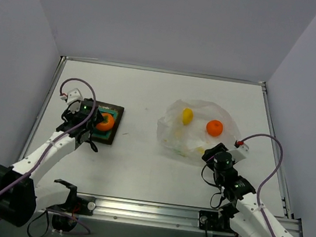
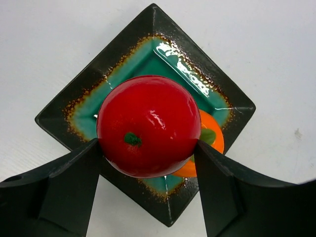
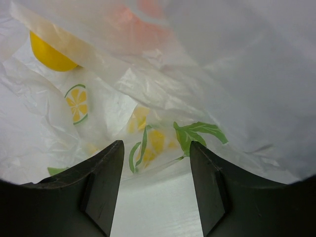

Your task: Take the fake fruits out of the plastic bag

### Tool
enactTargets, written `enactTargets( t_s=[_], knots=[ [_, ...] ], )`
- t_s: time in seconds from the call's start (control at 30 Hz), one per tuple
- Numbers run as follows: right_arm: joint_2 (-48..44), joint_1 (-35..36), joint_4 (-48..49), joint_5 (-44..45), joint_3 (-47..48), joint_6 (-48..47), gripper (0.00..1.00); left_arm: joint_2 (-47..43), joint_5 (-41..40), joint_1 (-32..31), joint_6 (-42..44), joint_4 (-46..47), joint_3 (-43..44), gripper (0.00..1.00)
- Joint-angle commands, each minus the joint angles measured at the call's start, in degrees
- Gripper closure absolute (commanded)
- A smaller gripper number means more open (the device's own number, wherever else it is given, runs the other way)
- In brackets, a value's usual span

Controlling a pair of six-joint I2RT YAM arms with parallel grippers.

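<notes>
The red fruit (image 2: 148,126) is pinched between the left fingers (image 2: 69,187), one finger pressed to each side. It is held over the dark square plate (image 2: 64,116) with the teal centre. Just beyond these fingers, partly hidden behind the red fruit, an orange fruit (image 2: 212,138) with a green cap lies on the plate's teal floor. The plate sits on the white bench (image 2: 276,59).

The plastic bag (image 3: 207,89) is thin and wrinkled, and printed with lemon slices and green leaves. It lies on the bench straight ahead of the right fingers (image 3: 98,182). Those fingers are spread apart and pinch nothing. The bag's near edge lies just past their tips, with bare bench between them. Inside the bag, ahead and to the left of the right fingers, rests a yellow fruit (image 3: 49,54). Farther ahead, an orange-red fruit (image 3: 143,22) shows only as a blur through the plastic. Seen from above, both lie within the bag, well apart from the plate.
</notes>
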Motion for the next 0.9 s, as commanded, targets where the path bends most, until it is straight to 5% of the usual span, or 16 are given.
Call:
enactTargets(
  t_s=[0.0, 0.47, 0.6, 0.77, 0.87],
  knots=[
    [1.2, -0.6, 1.7, -0.5, 0.2, -1.2, 0.48, 2.8, -3.4, 1.0, -2.4, 3.9, 6.7, 0.49],
    [0.0, -0.6, 2.0, -1.2, -0.3, -1.8, 0.48, 20.9, 3.5, 8.8, -1.4, 10.1, 11.4, 0.31],
    [-0.8, -0.5, 2.0, -1.5, -0.5, -1.8, 0.48, 22.1, 3.7, 8.8, -1.5, 10.1, 11.7, 0.25],
    [0.3, -0.6, 2.0, -1.4, -0.1, -1.7, 0.48, 20.4, 3.9, 8.8, -1.4, 10.1, 11.2, 0.02],
    [-0.4, -0.6, 2.0, -1.0, -0.3, -1.4, 0.48, 16.9, 6.4, 8.3, -0.6, 13.2, 10.6, 0.06]
  ],
)
